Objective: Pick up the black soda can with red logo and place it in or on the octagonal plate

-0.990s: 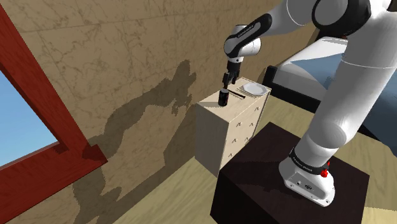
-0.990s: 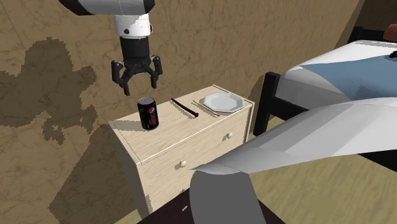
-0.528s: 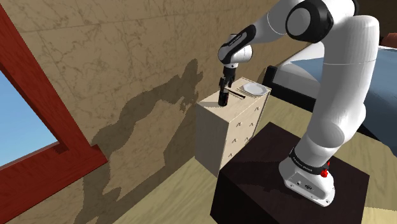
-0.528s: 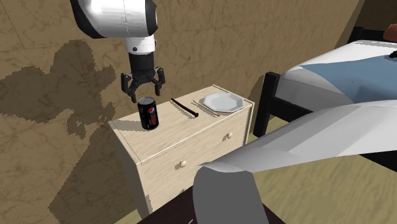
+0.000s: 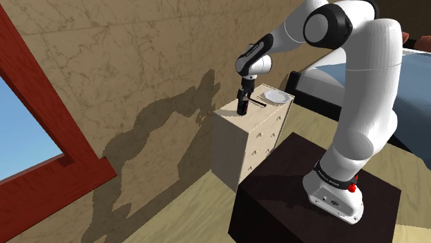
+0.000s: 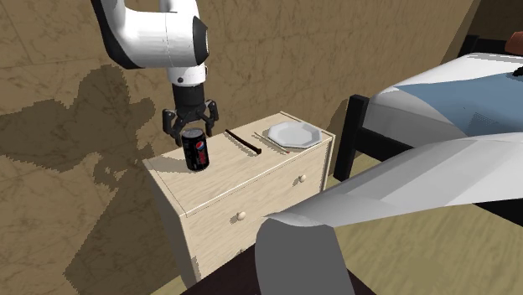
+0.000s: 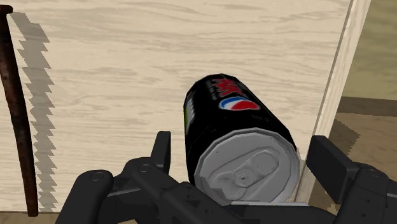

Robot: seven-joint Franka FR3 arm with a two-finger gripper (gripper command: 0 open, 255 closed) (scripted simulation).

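**Black pincer wide over can, no grip yet**

Pincer (image 6: 191, 126) points down, jaws spread wide. Its fingers (image 7: 162, 153) sit one each side of the can's top. Wrist view shows a gap on both sides, so nothing is held.

Can (image 6: 195, 152) stands upright directly under the pincer, between the fingers, on a pale wood dresser (image 6: 243, 191). Edge of the dresser top lies just beyond one finger.

Step in hand, as I judge it: the grasp. To do it well:
- Go lower so the pads bracket the can's body, not just the rim.
- Keep centred; gaps look approx. even.
- Close slow & square, else the round wall may slip or the can may tip.
- No sideways shove toward the near edge.
- Lift straight up before any travel.

Further out from the pincer, a thin dark rod (image 6: 245, 142) lies flat on the top, btw pincer & plate (image 6: 292, 134). Plate is past the rod, well apart from the pincer, at the other end of the top. Carry should pass above the rod w/ room to spare.
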